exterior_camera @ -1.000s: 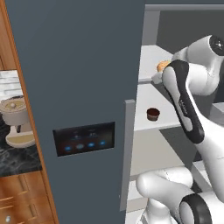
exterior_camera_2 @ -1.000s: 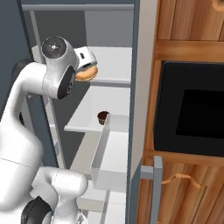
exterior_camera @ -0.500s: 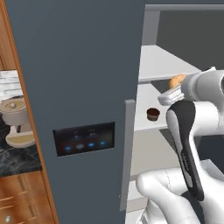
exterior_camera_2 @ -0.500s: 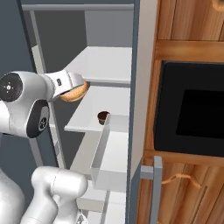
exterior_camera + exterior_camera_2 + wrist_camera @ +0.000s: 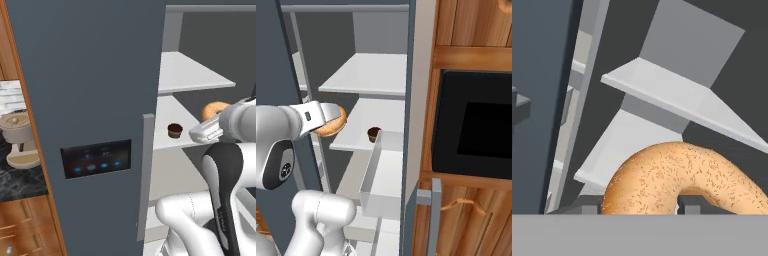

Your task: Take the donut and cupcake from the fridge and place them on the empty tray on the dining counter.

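I see no words to read anywhere. My gripper (image 5: 331,121) is clamped on one donut (image 5: 332,121), out in front of the open fridge (image 5: 90,75). One cupcake (image 5: 174,130) sits on a white shelf (image 5: 172,120) at about 9 o'clock from the donut. One black microwave (image 5: 476,130) is at 3 o'clock.

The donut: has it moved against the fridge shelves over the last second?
Yes. The donut, gripped in the pincer, has come down and outward, from the upper shelf to cupcake level.
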Controlling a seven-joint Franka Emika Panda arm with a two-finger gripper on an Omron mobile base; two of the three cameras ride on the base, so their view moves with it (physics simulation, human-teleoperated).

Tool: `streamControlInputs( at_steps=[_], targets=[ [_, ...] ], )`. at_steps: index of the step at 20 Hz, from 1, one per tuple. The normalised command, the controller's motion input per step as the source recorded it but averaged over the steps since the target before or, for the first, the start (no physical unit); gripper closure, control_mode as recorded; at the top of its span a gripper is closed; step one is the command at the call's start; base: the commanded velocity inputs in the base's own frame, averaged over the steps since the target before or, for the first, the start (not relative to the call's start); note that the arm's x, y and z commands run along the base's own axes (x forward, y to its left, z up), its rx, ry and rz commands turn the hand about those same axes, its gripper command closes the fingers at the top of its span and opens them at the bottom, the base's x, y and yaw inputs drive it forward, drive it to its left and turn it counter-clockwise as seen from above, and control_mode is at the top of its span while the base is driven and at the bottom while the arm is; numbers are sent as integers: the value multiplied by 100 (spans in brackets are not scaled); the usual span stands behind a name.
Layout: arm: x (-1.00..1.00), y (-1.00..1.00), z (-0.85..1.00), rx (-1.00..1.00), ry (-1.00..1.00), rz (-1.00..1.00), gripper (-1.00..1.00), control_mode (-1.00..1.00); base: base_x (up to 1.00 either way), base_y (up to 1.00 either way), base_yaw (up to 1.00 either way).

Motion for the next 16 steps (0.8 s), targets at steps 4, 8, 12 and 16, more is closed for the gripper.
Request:
streamControlInputs(
  at_steps=[4, 8, 12, 16],
  targets=[
    [0, 0, 0, 0, 0, 0, 100, 100, -3, 0, 0],
    [0, 0, 0, 0, 0, 0, 100, 100, -89, 0, 0],
    [0, 0, 0, 0, 0, 0, 100, 100, -100, 13, 0],
    [0, 0, 0, 0, 0, 0, 100, 100, -100, 32, 0]
  ],
)
